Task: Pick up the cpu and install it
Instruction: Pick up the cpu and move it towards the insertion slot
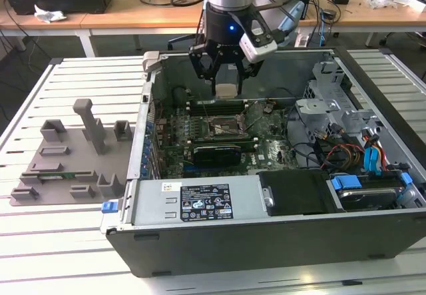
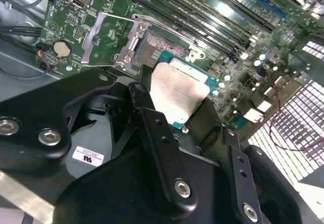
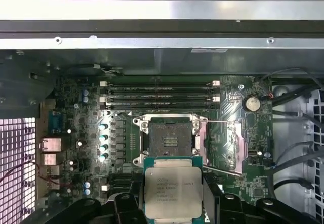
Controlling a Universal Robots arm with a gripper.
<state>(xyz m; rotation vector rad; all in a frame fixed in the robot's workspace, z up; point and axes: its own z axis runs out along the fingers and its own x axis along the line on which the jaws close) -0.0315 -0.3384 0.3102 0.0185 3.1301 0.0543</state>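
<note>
My gripper (image 1: 226, 82) hangs inside the open computer case (image 1: 279, 242), shut on the cpu (image 1: 227, 89). The cpu is a small square chip with a silver metal top and a green rim, seen in both wrist views (image 2: 176, 93) (image 3: 173, 191). A black finger (image 2: 152, 125) presses on each side of it. The cpu is held flat in the air, apart from the board. Below it and a little off to one side lies the motherboard socket (image 3: 169, 140) (image 2: 154, 49) (image 1: 223, 126), its pin field bare. The socket's metal load plate (image 3: 234, 142) (image 2: 104, 38) is swung open beside it.
Memory slots (image 3: 159, 96) run along one side of the socket. A coin battery (image 3: 251, 103) and black cables (image 3: 293, 158) lie past the load plate. The drive cage (image 1: 326, 95) and power supply (image 1: 200, 202) flank the board. A grey fixture tray (image 1: 73, 155) sits at the exterior view's left.
</note>
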